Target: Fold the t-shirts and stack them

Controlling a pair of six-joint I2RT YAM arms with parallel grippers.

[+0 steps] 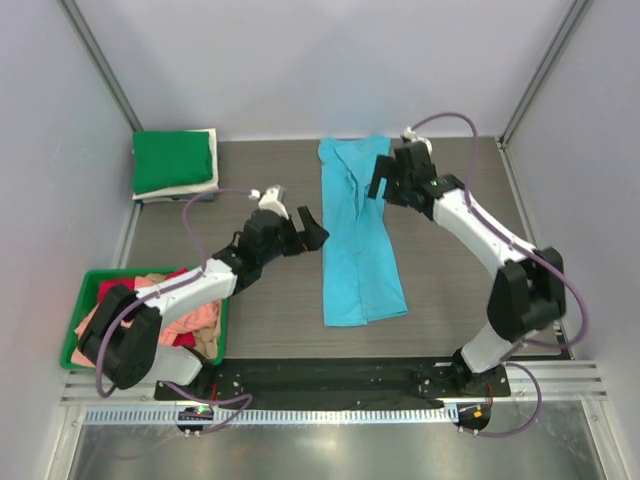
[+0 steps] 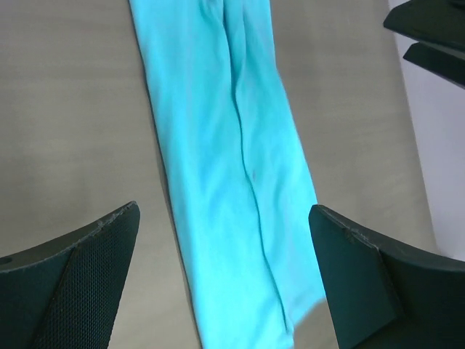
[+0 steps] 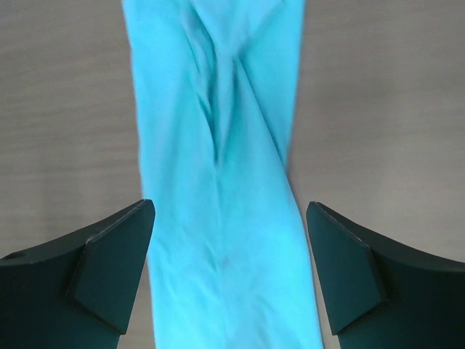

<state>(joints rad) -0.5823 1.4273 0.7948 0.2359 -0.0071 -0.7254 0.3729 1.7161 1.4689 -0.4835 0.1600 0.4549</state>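
Sky-blue t-shirt: folded into a long strip, flat at mid table.
Right gripper: fingers apart above the strip's far end, empty.
Left gripper: fingers wide apart, just left of the strip.
Green t-shirt: folded atop cream t-shirt, far left corner.
Bin: near left, holds crumpled shirts.

Ahead of the left gripper, the sky-blue shirt runs off the wrist view at top and bottom, though part of its near hem shows. Both fingers are cut by the lower edge. Below the right gripper the shirt is cropped likewise. From above, the right gripper covers part of the shirt's right edge. The left arm hides part of the bin and its heaped shirts, too tangled to count.
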